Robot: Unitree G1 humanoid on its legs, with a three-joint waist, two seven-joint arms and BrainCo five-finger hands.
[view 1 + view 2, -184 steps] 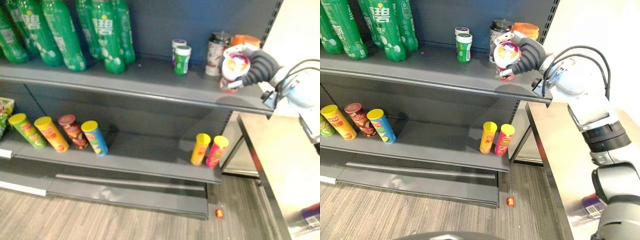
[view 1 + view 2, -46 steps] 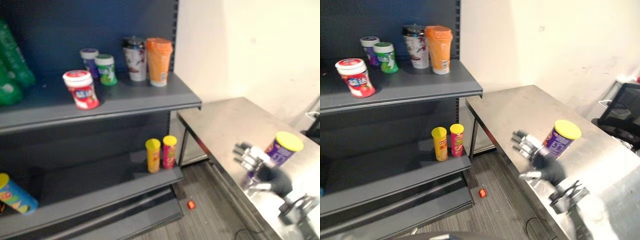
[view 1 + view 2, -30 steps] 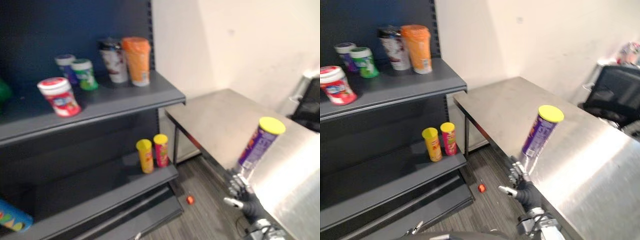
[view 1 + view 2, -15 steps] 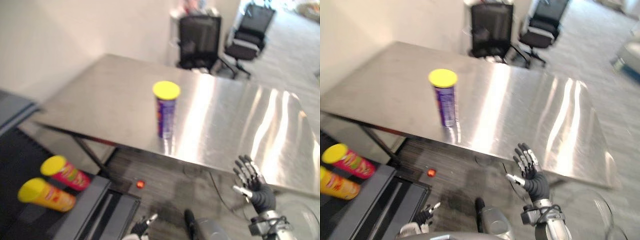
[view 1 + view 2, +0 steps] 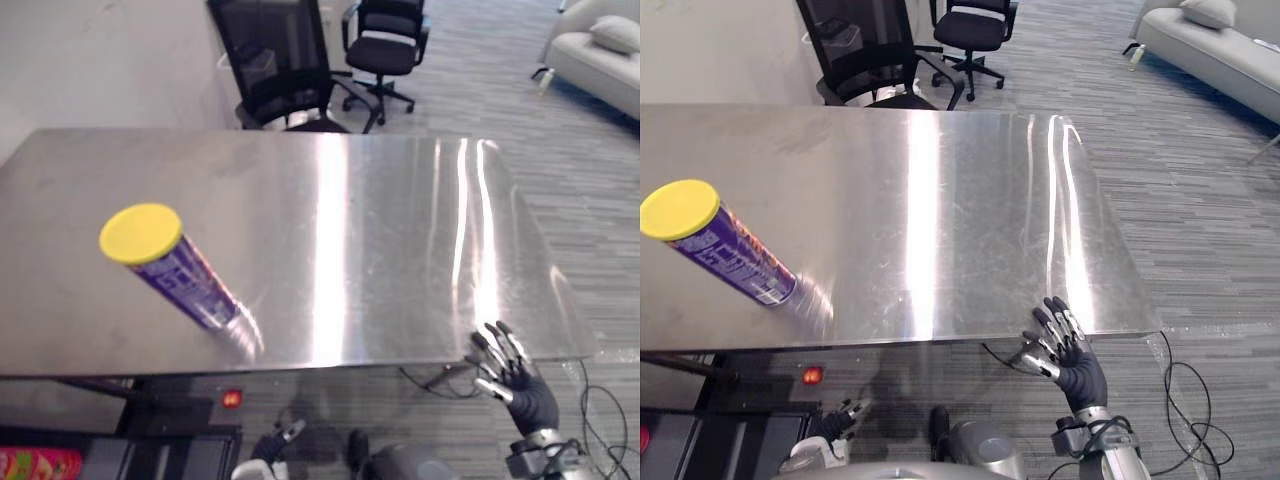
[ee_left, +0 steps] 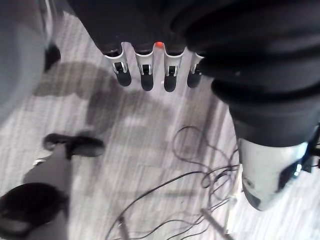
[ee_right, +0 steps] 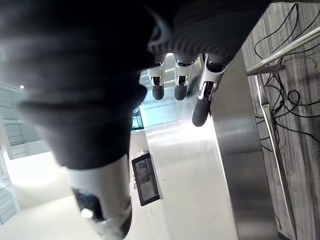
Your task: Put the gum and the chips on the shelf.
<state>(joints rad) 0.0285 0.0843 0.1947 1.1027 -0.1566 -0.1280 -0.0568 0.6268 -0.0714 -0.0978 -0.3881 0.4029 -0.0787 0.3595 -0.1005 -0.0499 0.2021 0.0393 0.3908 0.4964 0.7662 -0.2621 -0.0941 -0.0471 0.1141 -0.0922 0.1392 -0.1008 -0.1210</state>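
Note:
A purple chips can [image 5: 178, 272] with a yellow lid stands on the steel table [image 5: 400, 230], toward its left side. My right hand [image 5: 1067, 362] hangs open, fingers spread, just below the table's front edge near its right corner and far from the can. In the right wrist view its fingers [image 7: 178, 86] stretch straight with nothing in them. My left hand [image 5: 836, 420] hangs low under the table's front edge. Its fingers [image 6: 145, 76] are straight and empty above the carpet.
Two black office chairs [image 5: 284, 62] stand beyond the table's far edge, and a pale sofa [image 5: 598, 52] is at the far right. A small red thing [image 5: 231, 399] lies on the floor under the table. A red can [image 5: 28, 465] lies at the bottom left corner.
The camera has swung further to the right, so the shelf has mostly left the picture and the can now sits at the left. My right hand stays low and open.

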